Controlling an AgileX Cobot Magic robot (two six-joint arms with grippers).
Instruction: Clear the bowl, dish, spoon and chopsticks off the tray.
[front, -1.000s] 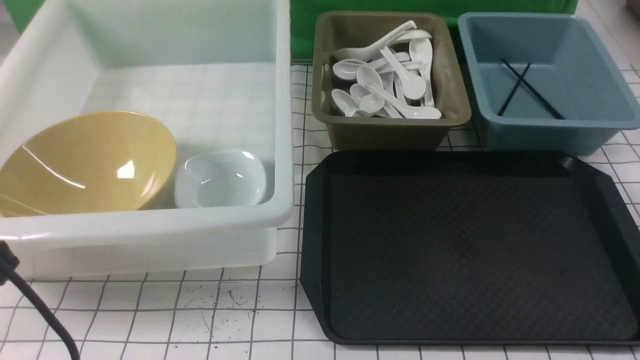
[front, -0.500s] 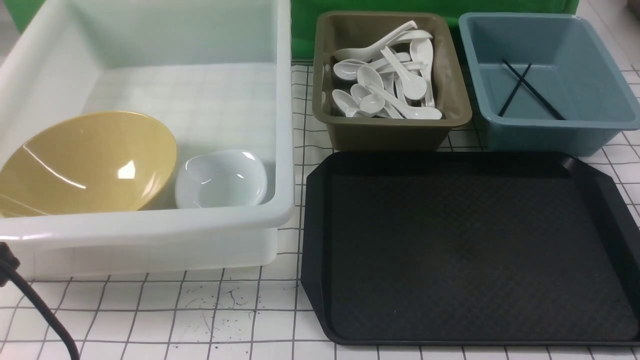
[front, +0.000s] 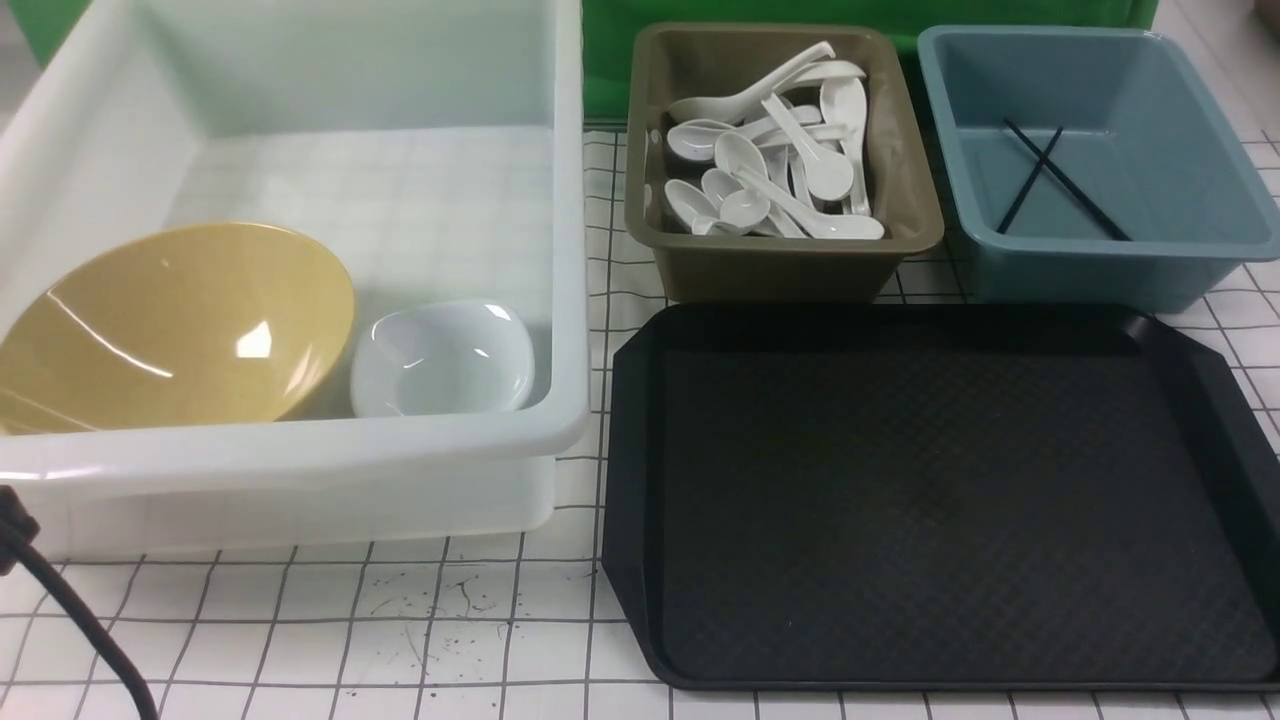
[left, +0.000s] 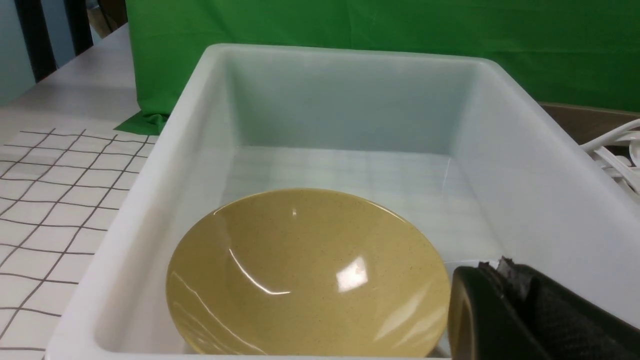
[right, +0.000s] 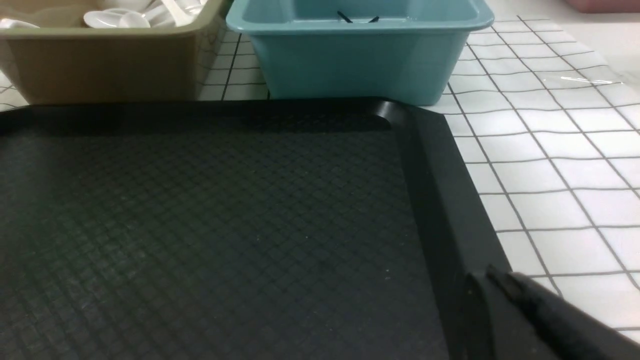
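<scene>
Tray comes first, big, black and flat, on the right side of the white squared table close to the robot. Its bumpy floor has nothing on it. The right gripper shows only as a dark tip in the right wrist view, low over the tray's right rim. Its jaws are closed to a thin gap, and I see nothing in them.

On the left, just as close, sits a big white tub. The bowl is inside it, yellow and shiny, at the near left of the tub and leaning so its open side faces up and toward the robot. Right beside the bowl, on its right, the small white dish rests in the tub's near right corner. I cannot tell if the two touch. The left gripper shows as a dark tip in the left wrist view, by the near wall of the tub next to the bowl. Its jaws are closed too, with nothing in them.

Farther back, behind the tray, stands a brown bin full of white spoons. They all look alike, so I cannot tell which one is the spoon from the tray. To the right of it is a blue bin. The chopsticks lie in it, thin and black, crossed like an X.

Behind it all hangs a green cloth.
</scene>
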